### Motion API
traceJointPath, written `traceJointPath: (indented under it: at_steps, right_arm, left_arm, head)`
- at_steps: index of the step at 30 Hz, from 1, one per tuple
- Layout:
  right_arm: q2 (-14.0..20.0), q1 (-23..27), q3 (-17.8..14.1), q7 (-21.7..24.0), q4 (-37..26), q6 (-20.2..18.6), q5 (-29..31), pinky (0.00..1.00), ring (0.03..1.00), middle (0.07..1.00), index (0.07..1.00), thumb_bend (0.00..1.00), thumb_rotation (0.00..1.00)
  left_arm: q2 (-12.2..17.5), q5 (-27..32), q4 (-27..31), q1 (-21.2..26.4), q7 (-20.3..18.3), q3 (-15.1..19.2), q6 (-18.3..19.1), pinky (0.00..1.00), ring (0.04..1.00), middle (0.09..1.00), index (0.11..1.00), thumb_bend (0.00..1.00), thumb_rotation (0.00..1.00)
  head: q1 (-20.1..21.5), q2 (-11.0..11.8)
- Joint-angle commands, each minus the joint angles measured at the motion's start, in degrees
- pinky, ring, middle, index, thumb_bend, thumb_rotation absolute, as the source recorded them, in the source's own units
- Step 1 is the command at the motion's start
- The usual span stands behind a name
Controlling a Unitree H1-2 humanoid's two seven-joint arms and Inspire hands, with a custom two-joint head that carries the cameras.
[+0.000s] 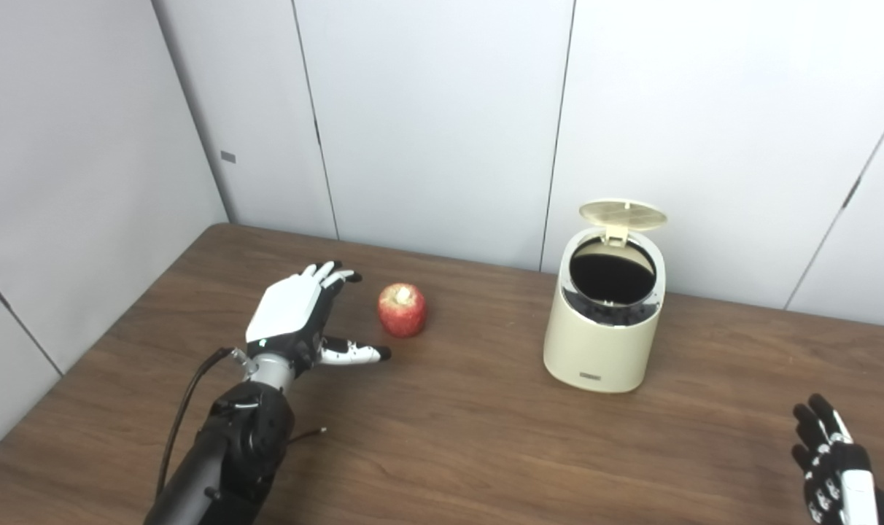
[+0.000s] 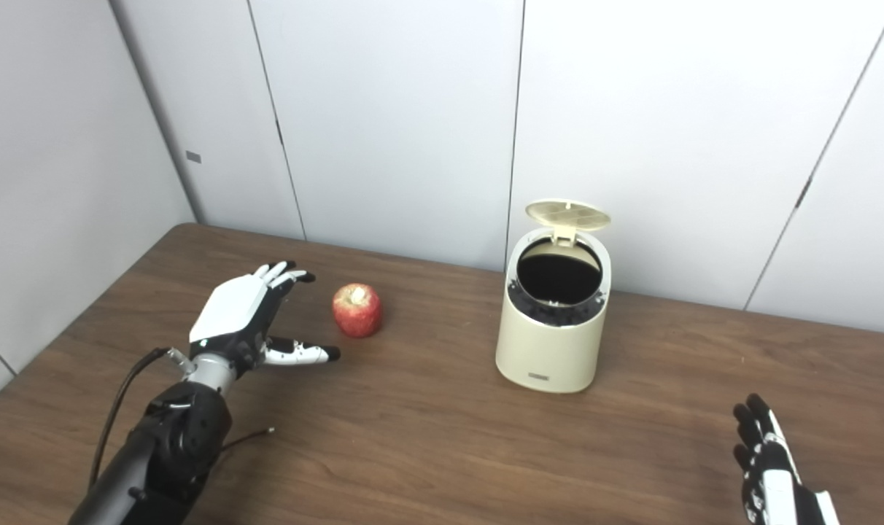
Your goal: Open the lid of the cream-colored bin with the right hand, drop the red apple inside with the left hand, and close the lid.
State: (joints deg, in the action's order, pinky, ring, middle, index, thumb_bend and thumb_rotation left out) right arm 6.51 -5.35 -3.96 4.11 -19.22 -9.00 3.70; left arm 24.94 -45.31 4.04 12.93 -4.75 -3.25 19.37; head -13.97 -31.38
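Observation:
A red apple rests on the brown table, left of centre. My left hand is open just left of the apple, fingers spread toward it, not touching. The cream-colored bin stands to the right of the apple with its lid flipped up at the back, showing a dark empty opening. My right hand is open low at the right edge, well away from the bin, holding nothing.
The wooden table runs to grey wall panels at the back and left. A black cable loops beside my left forearm. Bare tabletop lies between the bin and my right hand.

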Motion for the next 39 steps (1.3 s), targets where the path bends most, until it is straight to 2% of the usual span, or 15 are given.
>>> traceJointPath:
  at_steps: [1,10,14,18,25,35,39]
  right_arm:
    - [0.0,0.6,0.0,-0.5,-2.1,1.4,-0.7,1.0,0.999,0.96,0.973,0.59,1.0]
    - [-0.4,0.0,1.0,-0.7,-1.1,2.9,-2.4,1.0,1.0,0.944,0.975,0.54,1.0]
    - [-0.2,-0.2,1.2,-0.7,-0.6,3.3,-3.1,1.0,1.0,0.948,0.973,0.57,1.0]
    - [0.1,-0.2,1.2,-0.6,0.1,4.2,-3.7,1.0,1.0,0.943,0.973,0.59,1.0]
    - [0.2,0.2,0.8,-0.6,0.8,4.7,-3.5,1.0,1.0,0.929,0.974,0.59,1.0]
    - [0.3,0.5,1.3,-1.8,1.8,5.8,-8.0,1.0,0.991,0.913,0.962,0.57,1.0]
    - [0.3,0.4,1.2,-1.3,1.7,5.7,-7.0,1.0,0.997,0.92,0.975,0.57,1.0]
  left_arm:
    - [1.4,-0.9,-1.0,3.5,2.0,0.1,-0.9,1.0,1.0,0.999,0.863,0.96,0.43]
    - [-0.8,2.5,-10.2,8.0,5.7,-0.3,-2.9,1.0,0.985,0.949,0.858,0.95,0.41]
    - [-1.4,3.5,-12.3,9.4,6.0,-1.1,-3.1,1.0,0.959,0.923,0.866,0.94,0.42]
    - [-1.6,3.9,-12.8,10.3,5.1,-1.9,-2.0,0.95,0.944,0.915,0.882,0.94,0.44]
    - [-1.5,5.2,-13.3,11.0,4.5,-2.9,-1.9,0.8,0.894,0.888,0.885,0.95,0.41]
    - [-1.2,5.8,-13.4,11.4,3.1,-3.7,-1.7,0.77,0.875,0.868,0.892,0.94,0.39]
    - [-1.1,6.3,-13.7,11.7,2.5,-3.8,-1.8,0.78,0.873,0.857,0.883,0.94,0.39]
  head:
    - [0.2,-0.1]
    - [0.9,-0.2]
    - [1.3,-0.3]
    - [1.3,-0.3]
    - [1.6,-0.5]
    - [2.3,-0.7]
    - [2.7,-0.6]
